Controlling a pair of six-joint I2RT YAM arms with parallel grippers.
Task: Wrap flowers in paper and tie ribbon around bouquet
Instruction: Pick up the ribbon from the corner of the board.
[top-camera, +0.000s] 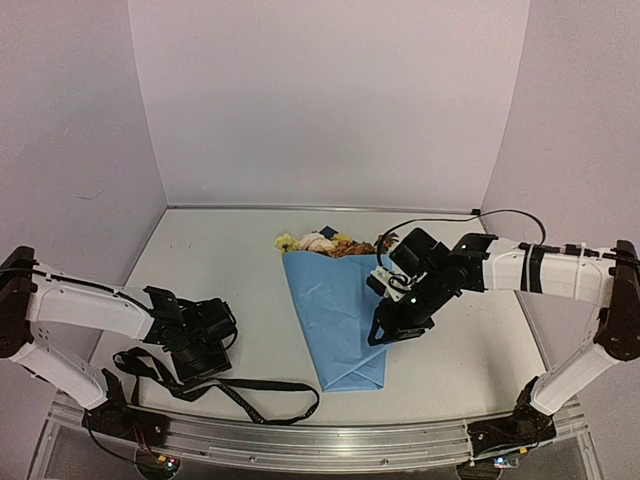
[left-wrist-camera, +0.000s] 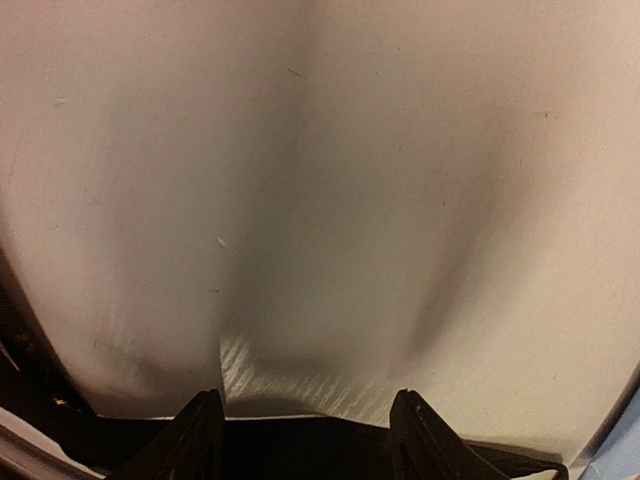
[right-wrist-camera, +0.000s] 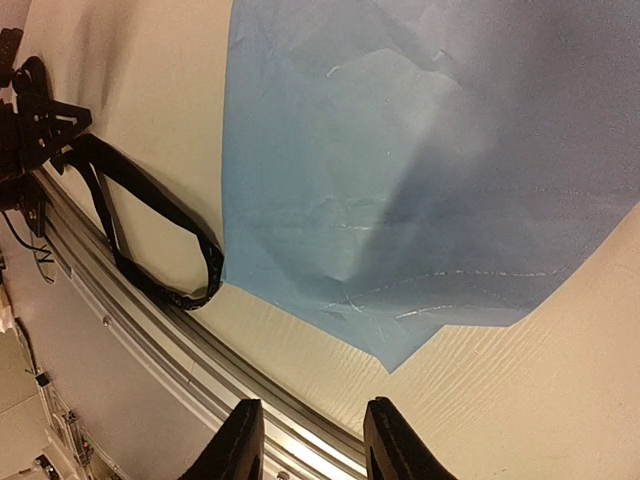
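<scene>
**Both sets of fingers parted and empty; wrapped flowers lie mid-desk**

At the left, the left arm (top-camera: 90, 310) reaches low over the near-left part of the desk (top-camera: 220, 260). In its wrist view the left fingers (left-wrist-camera: 200, 440) stand well apart. The black ribbon shows between them and bare desk beyond, but they hold nothing.

In the top view the black ribbon (right-wrist-camera: 150, 200) lies loose on the desk, just under and beside that arm's tip. From there it trails right along the near edge in a long flat loop, close to the aluminium rail (top-camera: 330, 440). Whether the left fingers touch it cannot be told. The loop's end stops just short of the paper's left edge.

The light blue paper (top-camera: 335, 320) lies in the middle of the desk, folded into a cone. It is wide at the far end and narrows toward the near edge. The flowers (top-camera: 320, 243) show as yellow, pale pink and orange-brown heads poking out of the wide far end. The ribbon is not around the cone.

At the right, the right arm (top-camera: 540, 268) bends down to the cone's right edge, about halfway along it. The right fingers (right-wrist-camera: 240, 440) are parted by a modest gap and grip nothing. In that wrist view the paper's near corner lies just ahead of the fingertips, apart from them.
</scene>
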